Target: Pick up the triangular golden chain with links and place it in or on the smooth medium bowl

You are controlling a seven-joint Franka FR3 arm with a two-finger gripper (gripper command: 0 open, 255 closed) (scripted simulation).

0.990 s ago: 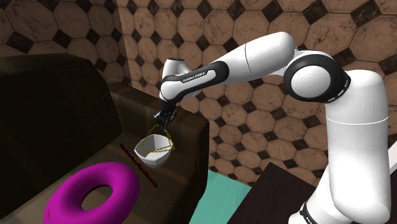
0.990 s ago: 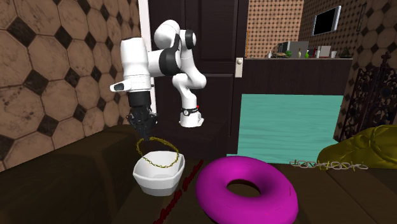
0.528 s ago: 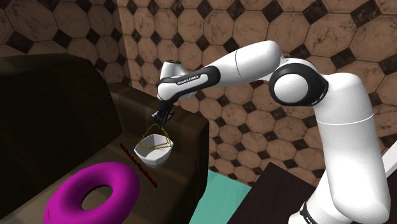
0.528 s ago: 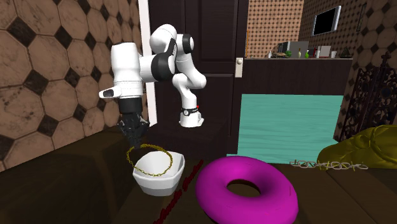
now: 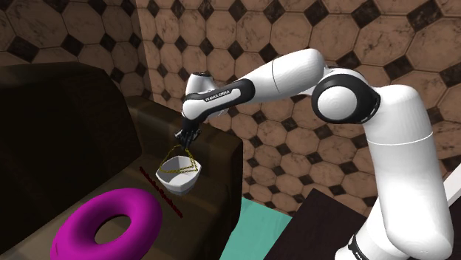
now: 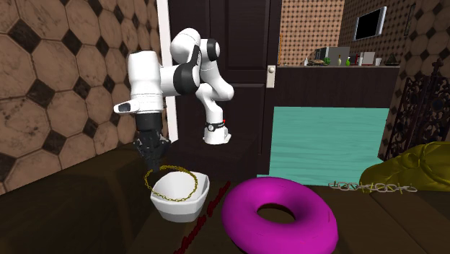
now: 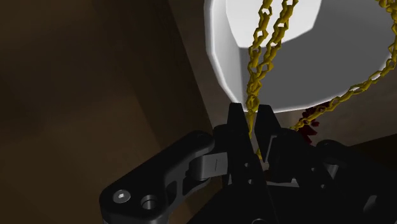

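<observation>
Walls of brown octagonal tiles with black diamonds enclose a dark brown surface (image 5: 81,125), and a teal floor (image 6: 324,144) lies beyond it by a dark door (image 6: 238,43). On the surface sits a white bowl (image 5: 179,182), with a magenta ring (image 5: 140,207) at its 7 o'clock in the shoulder view and a thin dark red strip (image 5: 166,198) between them. The claw (image 5: 189,140) hangs above the bowl at 12 o'clock, its fingers pinching one corner of the golden chain (image 7: 264,57). That corner points up, the strands slant down and apart, and the loop's lower part spreads across the bowl's mouth
</observation>
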